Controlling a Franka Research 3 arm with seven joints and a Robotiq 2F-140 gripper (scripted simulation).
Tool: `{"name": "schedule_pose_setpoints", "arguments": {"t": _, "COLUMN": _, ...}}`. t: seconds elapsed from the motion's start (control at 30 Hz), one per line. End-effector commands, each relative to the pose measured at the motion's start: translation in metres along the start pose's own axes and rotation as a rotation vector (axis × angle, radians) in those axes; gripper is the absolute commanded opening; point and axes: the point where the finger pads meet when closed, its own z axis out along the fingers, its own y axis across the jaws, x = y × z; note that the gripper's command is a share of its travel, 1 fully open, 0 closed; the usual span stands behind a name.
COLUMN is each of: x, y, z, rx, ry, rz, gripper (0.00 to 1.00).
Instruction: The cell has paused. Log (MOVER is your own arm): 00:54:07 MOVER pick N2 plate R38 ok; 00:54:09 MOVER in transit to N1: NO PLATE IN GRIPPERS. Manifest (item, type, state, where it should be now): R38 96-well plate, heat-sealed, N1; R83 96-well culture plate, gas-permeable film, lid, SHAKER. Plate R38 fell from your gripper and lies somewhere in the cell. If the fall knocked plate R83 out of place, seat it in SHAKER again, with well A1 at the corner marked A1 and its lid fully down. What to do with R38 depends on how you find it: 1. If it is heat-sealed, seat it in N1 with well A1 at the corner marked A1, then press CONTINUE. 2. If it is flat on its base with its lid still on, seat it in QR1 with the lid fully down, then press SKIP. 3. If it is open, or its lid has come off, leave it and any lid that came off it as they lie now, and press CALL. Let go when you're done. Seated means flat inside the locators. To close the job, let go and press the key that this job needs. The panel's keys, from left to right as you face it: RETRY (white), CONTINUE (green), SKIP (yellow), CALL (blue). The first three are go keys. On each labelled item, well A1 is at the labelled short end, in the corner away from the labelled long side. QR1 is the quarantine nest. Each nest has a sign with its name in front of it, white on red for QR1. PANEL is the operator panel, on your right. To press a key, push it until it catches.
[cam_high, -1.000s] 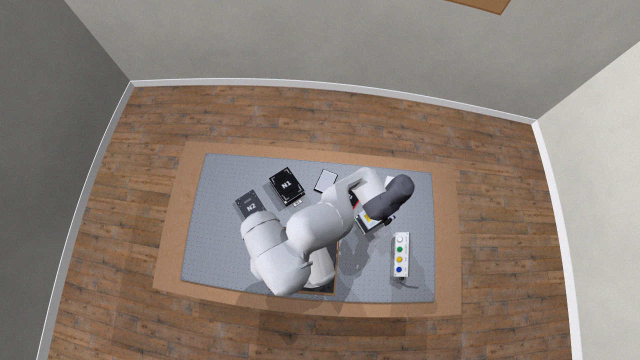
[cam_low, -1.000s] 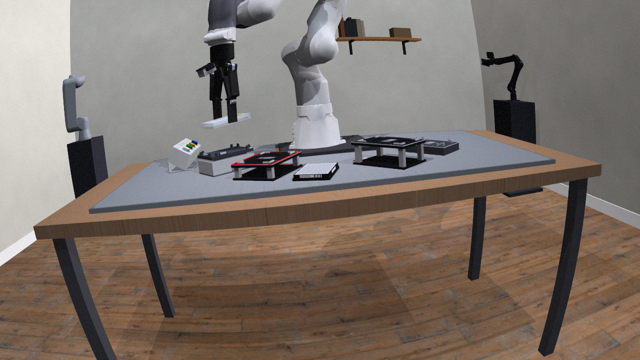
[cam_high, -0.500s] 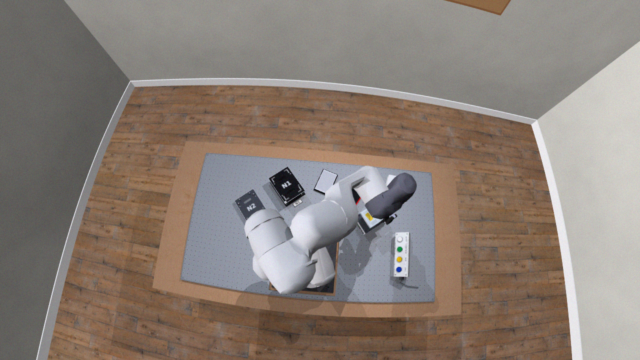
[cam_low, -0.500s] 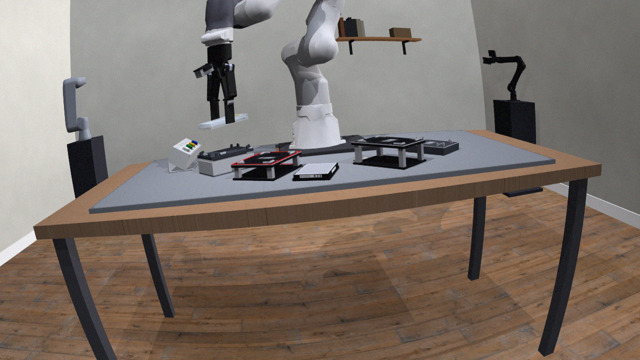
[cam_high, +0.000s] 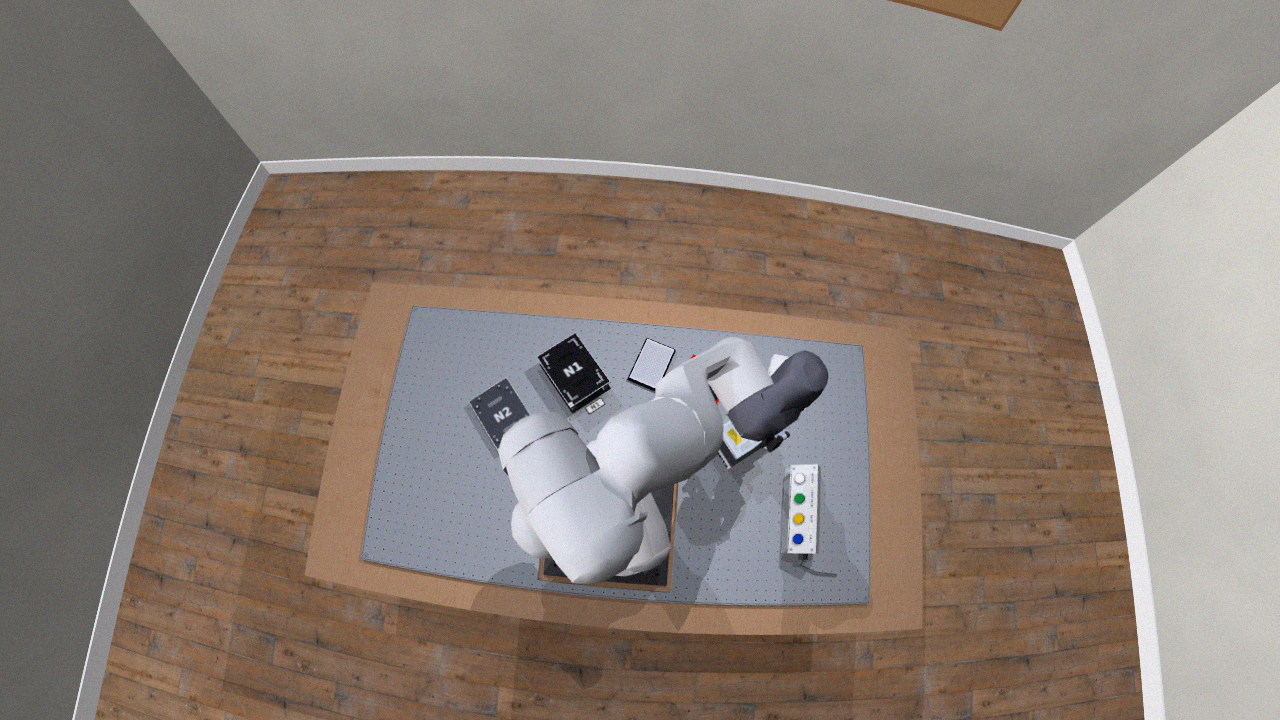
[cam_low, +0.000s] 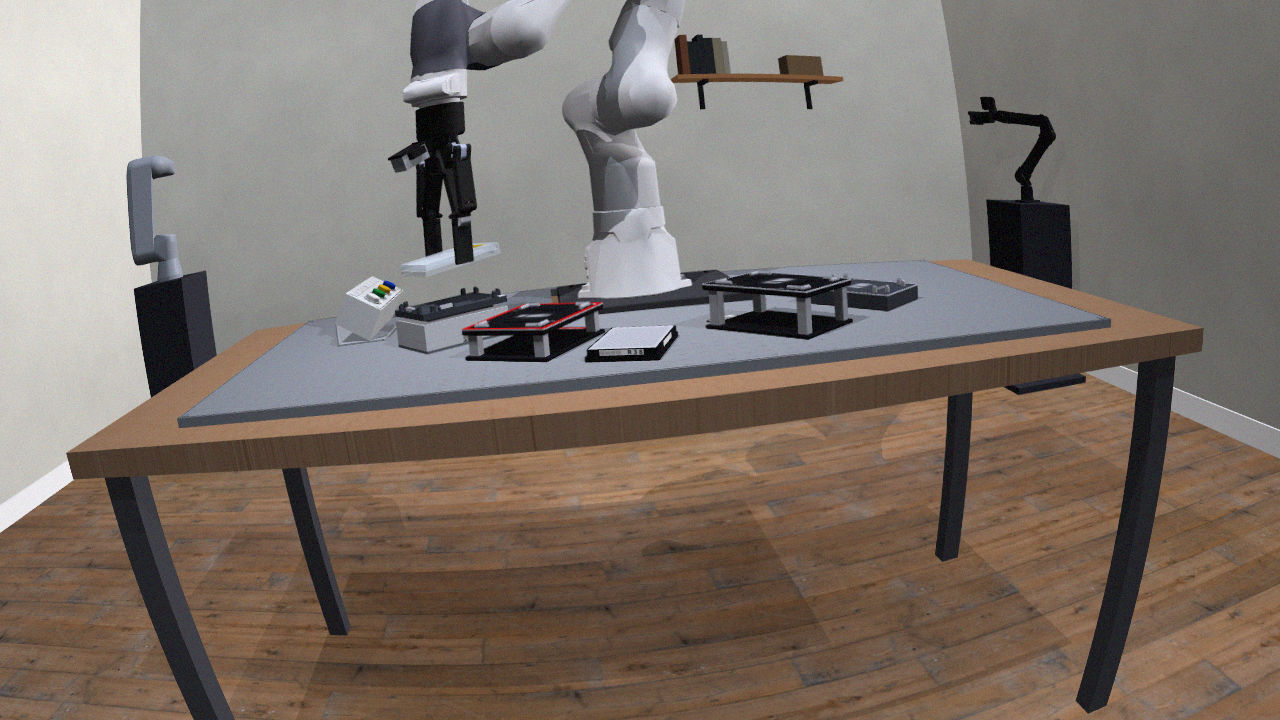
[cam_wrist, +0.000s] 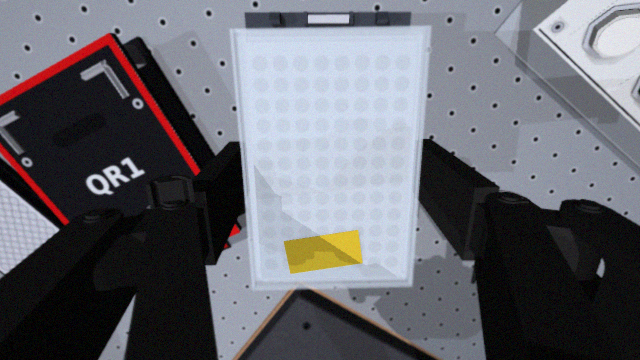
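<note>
qr1 (cam_high: 693, 357) (cam_low: 533, 317) (cam_wrist: 155, 110) beside shaker (cam_low: 451, 307) (cam_wrist: 260, 19); gripper (cam_low: 448, 257) (cam_wrist: 330, 165) clamped on clear-lidded plate (cam_low: 450, 259) (cam_wrist: 327, 150), yellow patch on top, above shaker.

From my station, left to right across the breadboard (cam_high: 429, 501) (cam_low: 966, 304) (cam_wrist: 450, 90): N2 (cam_high: 487, 407) (cam_low: 881, 295), then N1 (cam_high: 572, 369) (cam_low: 776, 284), a little farther forward. R38 (cam_high: 651, 362) (cam_low: 631, 342) (cam_wrist: 20, 230) lies directly on the breadboard, between N1 and QR1 (cam_high: 693, 357) (cam_low: 501, 326) (cam_wrist: 75, 155). Shaker (cam_high: 726, 462) (cam_low: 438, 333) (cam_wrist: 290, 19) stands nearer the arm's base than QR1; I read another plate (cam_high: 735, 431) (cam_low: 450, 264) (cam_wrist: 330, 150) above it, clear of the nest. Panel (cam_high: 802, 508) (cam_low: 365, 304) (cam_wrist: 575, 45): right of shaker.
</note>
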Motion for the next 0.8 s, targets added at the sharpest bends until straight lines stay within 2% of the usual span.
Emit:
{"name": "schedule_pose_setpoints", "arguments": {"t": 0.0, "x": 0.005, "y": 0.001, "z": 0.008, "rx": -0.003, "ry": 0.015, "rz": -0.001, "gripper": 0.10}}
{"name": "schedule_pose_setpoints", "arguments": {"t": 0.47, "x": 0.006, "y": 0.001, "z": 0.031, "rx": -0.003, "ry": 0.015, "rz": -0.001, "gripper": 0.10}}
{"name": "schedule_pose_setpoints", "arguments": {"t": 0.77, "x": 0.006, "y": 0.001, "z": 0.035, "rx": -0.003, "ry": 0.015, "rz": -0.001, "gripper": 0.10}}
